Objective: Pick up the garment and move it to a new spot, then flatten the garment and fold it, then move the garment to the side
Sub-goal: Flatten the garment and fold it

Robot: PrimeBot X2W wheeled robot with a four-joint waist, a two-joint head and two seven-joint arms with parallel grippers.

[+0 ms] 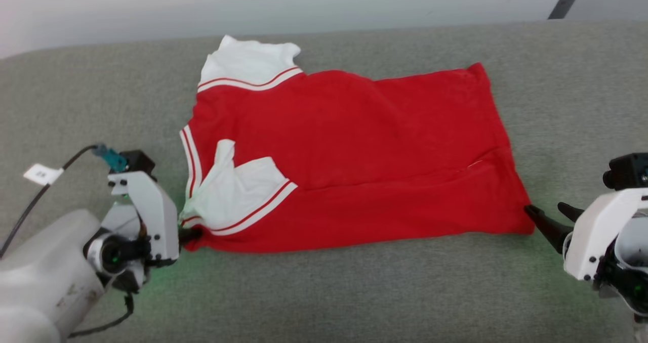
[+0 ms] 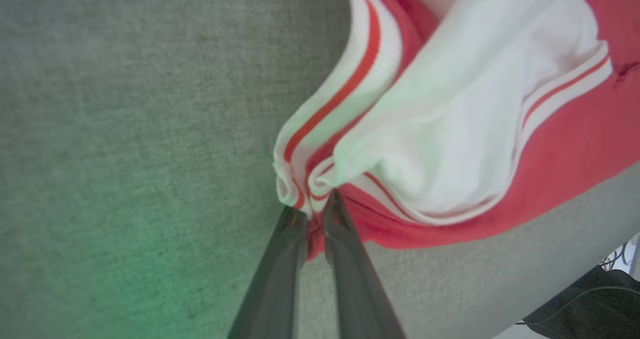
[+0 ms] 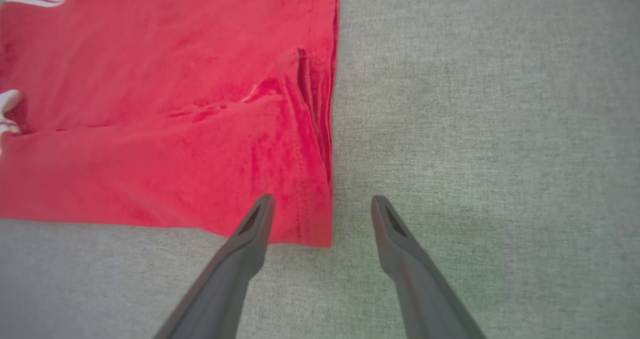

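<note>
The garment, a red T-shirt with white sleeves and striped trim, lies spread sideways on the grey cloth surface, collar to the left and hem to the right. My left gripper is at its near left corner. In the left wrist view that left gripper is shut on the bunched striped trim of the garment. My right gripper stands open at the near right hem corner. In the right wrist view the right gripper straddles the corner of the garment, one finger over the red cloth, one over bare surface.
The grey cloth surface runs wide on all sides of the shirt. A pale wall rises behind its far edge. A dark cable with a white tag trails by my left arm.
</note>
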